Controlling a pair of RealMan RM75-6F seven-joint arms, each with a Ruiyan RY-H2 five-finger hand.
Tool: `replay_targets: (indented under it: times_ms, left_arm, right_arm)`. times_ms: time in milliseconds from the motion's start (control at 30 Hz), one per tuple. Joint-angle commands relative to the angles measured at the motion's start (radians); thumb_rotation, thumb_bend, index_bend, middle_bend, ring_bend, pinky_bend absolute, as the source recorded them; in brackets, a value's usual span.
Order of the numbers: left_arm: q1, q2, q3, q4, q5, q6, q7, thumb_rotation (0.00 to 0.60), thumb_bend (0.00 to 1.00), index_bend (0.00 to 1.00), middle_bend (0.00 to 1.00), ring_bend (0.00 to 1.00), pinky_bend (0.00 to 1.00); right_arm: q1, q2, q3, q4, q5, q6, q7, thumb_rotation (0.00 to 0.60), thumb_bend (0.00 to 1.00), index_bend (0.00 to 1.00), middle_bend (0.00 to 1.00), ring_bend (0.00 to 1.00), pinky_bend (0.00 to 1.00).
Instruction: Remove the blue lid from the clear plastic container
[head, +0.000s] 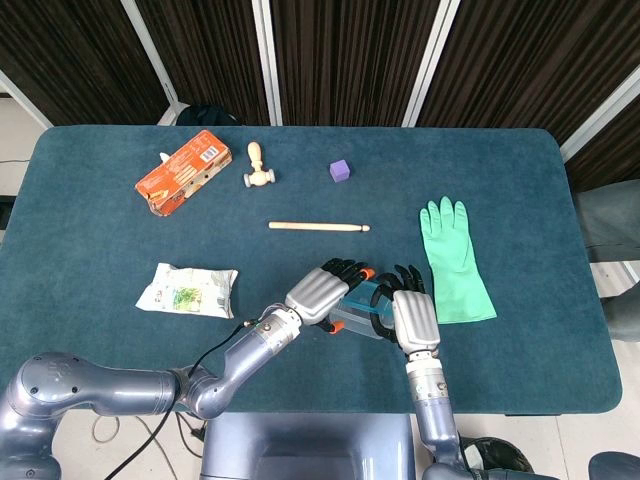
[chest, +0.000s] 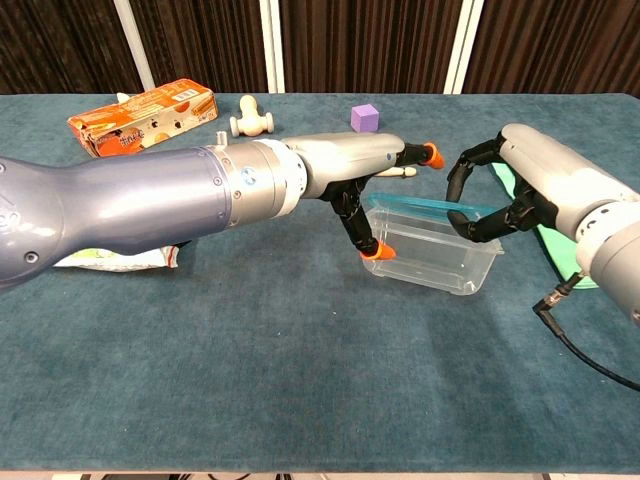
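Between both arms, the clear plastic container sits empty, left robot hand spread open at it, right robot hand grasping its blue lid.

The container is thin clear plastic, glossy, under a smooth translucent blue lid. Both arms wear satiny grey metal shells (left fingertips capped in orange rubber). The table is covered in matt teal cloth. The glove looks like green rubber; the stick is bare wood.
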Motion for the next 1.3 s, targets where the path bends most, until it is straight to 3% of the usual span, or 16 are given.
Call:
replay_targets:
  times_ms: [33, 667, 1300]
  left_arm:
    - [0.004, 0.010, -0.010, -0.010, 0.009, 0.008, -0.008, 0.600, 0.21, 0.00, 0.00, 0.00, 0.08]
    - [0.018, 0.110, -0.057, -0.110, 0.021, 0.032, -0.017, 0.600, 0.18, 0.00, 0.00, 0.00, 0.08]
    - [0.032, 0.157, -0.046, -0.155, -0.010, 0.032, -0.018, 0.600, 0.16, 0.00, 0.00, 0.00, 0.08]
  right_arm:
    - [0.000, 0.000, -0.001, -0.002, -0.001, 0.003, -0.002, 0.600, 0.56, 0.67, 0.32, 0.12, 0.04]
    - [0.007, 0.022, 0.014, -0.042, -0.005, 0.022, -0.031, 0.600, 0.57, 0.69, 0.33, 0.12, 0.04]
    - [0.032, 0.017, 0.032, -0.024, -0.002, 0.019, -0.050, 0.600, 0.57, 0.69, 0.33, 0.12, 0.04]
